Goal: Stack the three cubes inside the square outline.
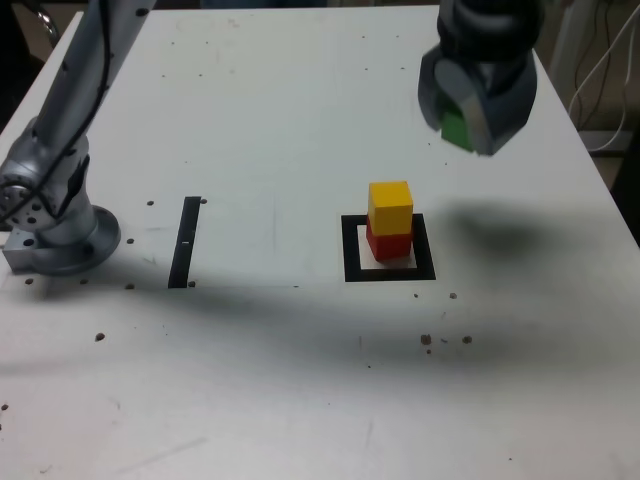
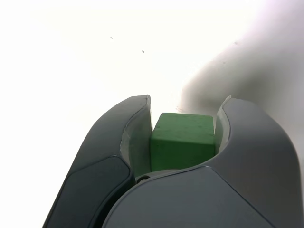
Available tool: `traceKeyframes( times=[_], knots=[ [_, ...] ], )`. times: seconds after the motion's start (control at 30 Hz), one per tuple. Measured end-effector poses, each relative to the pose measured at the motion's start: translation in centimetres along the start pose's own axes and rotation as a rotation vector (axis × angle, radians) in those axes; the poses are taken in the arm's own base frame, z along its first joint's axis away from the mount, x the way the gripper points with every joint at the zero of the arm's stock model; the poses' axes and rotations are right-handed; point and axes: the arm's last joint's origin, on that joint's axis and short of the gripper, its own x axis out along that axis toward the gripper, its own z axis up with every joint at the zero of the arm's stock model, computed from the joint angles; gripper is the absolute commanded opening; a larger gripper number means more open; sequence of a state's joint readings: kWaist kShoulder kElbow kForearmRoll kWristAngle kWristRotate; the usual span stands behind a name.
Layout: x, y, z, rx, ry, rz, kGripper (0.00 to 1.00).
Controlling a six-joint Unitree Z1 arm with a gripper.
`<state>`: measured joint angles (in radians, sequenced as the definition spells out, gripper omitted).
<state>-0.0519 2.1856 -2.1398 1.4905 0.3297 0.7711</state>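
Above the table (image 1: 275,370), up and to the right of the stack in the exterior view, the green cube (image 2: 183,142) is hanging between the jaws of the gripper (image 2: 183,123), which are closing on its opposite sides, parted only by the cube's own width and keeping it clear of the surface. Nearer the middle of the table, the yellow cube (image 1: 390,207) is sitting on top of the red cube (image 1: 389,243), and the red one is resting on the white centre of the square outline (image 1: 424,247), with the black tape running around it. Left of that frame in the exterior view, a straight black strip (image 1: 184,242) is lying on the tabletop, pointing roughly from the far edge toward the near edge. Farther out, close to the table's left edge in the exterior view, the arm's base (image 1: 65,243) is standing, and the arm (image 1: 85,80) is rising from it and passing out of the top of that view. A soft shadow (image 1: 490,228) is falling on the table below the gripper, between the outline and the right edge in the exterior view.
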Motion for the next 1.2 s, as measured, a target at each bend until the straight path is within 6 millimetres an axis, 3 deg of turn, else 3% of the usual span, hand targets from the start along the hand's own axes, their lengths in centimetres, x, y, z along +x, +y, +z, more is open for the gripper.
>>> traceKeyframes(
  times=[0.17,0.37,0.63,0.87,1.03,1.2],
  knots=[
    [-2.7,-0.8,-1.7,-0.054,-0.039,-0.056,0.33],
    [-2.0,-3.4,-2.3,-0.208,-0.007,-0.186,0.27],
    [-4.0,-6.4,-4.0,-0.442,0.009,-0.194,0.24],
    [-3.7,-7.5,-3.3,-0.643,0.052,-0.207,0.24],
    [-2.0,-7.5,-2.3,-0.797,0.116,-0.209,0.24],
    [-1.1,-7.5,-1.9,-0.813,0.143,-0.202,0.24]
  ],
)
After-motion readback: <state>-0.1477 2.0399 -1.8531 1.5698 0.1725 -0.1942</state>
